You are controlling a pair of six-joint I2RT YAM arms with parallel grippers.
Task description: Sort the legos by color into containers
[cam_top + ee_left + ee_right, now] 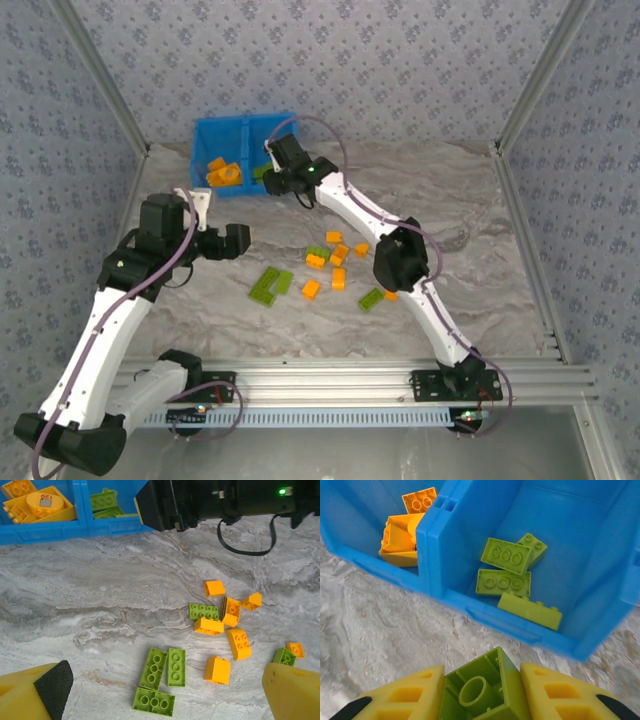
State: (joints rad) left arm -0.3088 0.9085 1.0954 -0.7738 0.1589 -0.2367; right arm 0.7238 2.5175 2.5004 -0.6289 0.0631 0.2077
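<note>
From above, the blue bin (pixel 245 128) sits at the far side of the marbled table (pixel 470 210), with orange pieces (pixel 222 173) in its left compartment. The right gripper (pixel 270 172) hangs at the bin's near wall, in front of the right compartment, with a bit of green at its tip. The left gripper (pixel 238 240) hovers over bare table, left of the loose bricks, a mix of orange and green, (pixel 335 258) scattered mid-table. Through the left wrist camera, the left gripper (pixel 165 700) stands wide, one yellow finger (pixel 35 692) in each lower corner. Between them and a little beyond lie three lime bricks (pixel 160 677), two roughly side by side and one crosswise at their near ends. Further off is a cluster of orange bricks (pixel 225 627) with one green plate (pixel 203 611) among them. The bin (pixel 85 527) shows at the top left, and the right arm (pixel 220 500) is beside it. Through the right wrist camera, the right gripper (pixel 482 695) is clamped on a lime green brick (pixel 482 687), hollow underside towards the lens, just short of the bin's near wall (pixel 490 615). Four green bricks (pixel 505 570) lie in the right compartment. Orange ones (pixel 407 527) lie in the left, beyond the middle wall (pixel 431 540).
</note>
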